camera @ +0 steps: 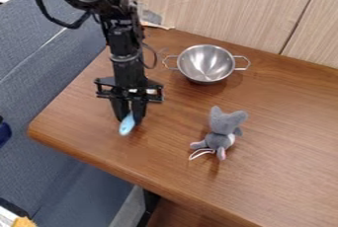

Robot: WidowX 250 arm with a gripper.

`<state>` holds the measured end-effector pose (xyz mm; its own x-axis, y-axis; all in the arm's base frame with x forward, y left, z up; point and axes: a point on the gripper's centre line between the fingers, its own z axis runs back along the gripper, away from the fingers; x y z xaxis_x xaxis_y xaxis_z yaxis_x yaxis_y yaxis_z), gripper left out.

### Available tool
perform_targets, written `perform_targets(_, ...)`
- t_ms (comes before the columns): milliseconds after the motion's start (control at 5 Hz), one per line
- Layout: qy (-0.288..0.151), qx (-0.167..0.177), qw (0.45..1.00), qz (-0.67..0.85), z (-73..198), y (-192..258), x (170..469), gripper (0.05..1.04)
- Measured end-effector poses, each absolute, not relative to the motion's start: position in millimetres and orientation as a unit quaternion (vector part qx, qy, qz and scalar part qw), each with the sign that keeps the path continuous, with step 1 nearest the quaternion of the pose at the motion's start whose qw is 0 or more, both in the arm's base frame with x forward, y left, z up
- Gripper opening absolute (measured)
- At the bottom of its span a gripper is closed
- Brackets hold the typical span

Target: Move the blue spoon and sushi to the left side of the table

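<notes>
The black gripper [131, 117] points down over the left part of the wooden table, near its front-left edge. It is shut on the light blue spoon [126, 125]. The spoon's rounded end sticks out below the fingertips toward the front edge, and its upper part is hidden between the fingers. Whether the spoon touches the table I cannot tell.
A metal bowl [206, 63] with two handles stands at the back, right of the arm. A grey plush toy [221, 131] is on the table right of the gripper. A wooden panel [231, 6] borders the back; the table's edge [86, 158] runs along the front-left.
</notes>
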<state>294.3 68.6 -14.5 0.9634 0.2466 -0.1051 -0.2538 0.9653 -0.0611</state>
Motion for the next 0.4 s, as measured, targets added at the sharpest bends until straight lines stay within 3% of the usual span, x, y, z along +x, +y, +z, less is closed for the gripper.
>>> perform_targets(400,0.028,-0.025,0.985,0.167,-7.4,96.6,308.4,0.323)
